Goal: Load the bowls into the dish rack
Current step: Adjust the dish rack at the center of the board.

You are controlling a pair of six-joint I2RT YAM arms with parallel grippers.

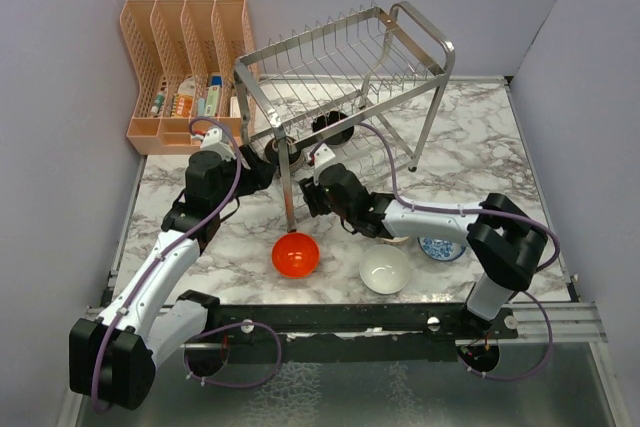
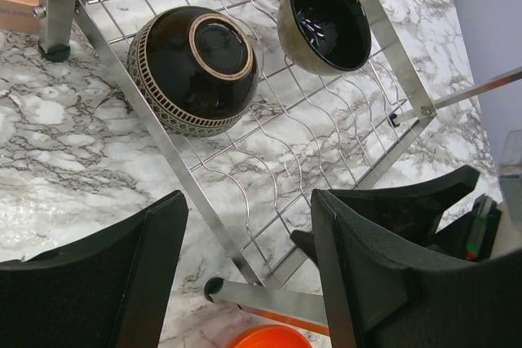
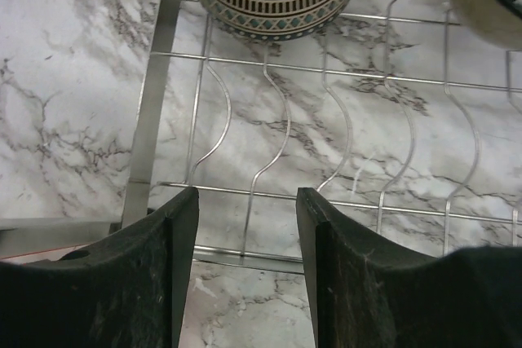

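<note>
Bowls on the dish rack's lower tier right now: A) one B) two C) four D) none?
B: the left wrist view shows two bowls lying on the lower wires of the dish rack, a dark patterned bowl and a beige bowl with a dark inside.

dish rack [image 1: 340, 57] is bare shiny steel, wire and tube, pretty mirror-like. Table [image 1: 480, 137] is a smooth marble-look top with a slight sheen. Red-orange bowl [image 1: 296, 254] is super glossy, and the white bowl [image 1: 386, 270] looks smooth and glazed too. Dark brown bowl [image 2: 194, 71] is shiny with a duller cream foot ring. Beige bowl [image 2: 325, 20] is glossy black inside, more satin outside. Organiser [image 1: 185, 47] is peach plastic. Left gripper [image 2: 246, 201] has matt black, grainy fingers [image 2: 106, 283]
</note>
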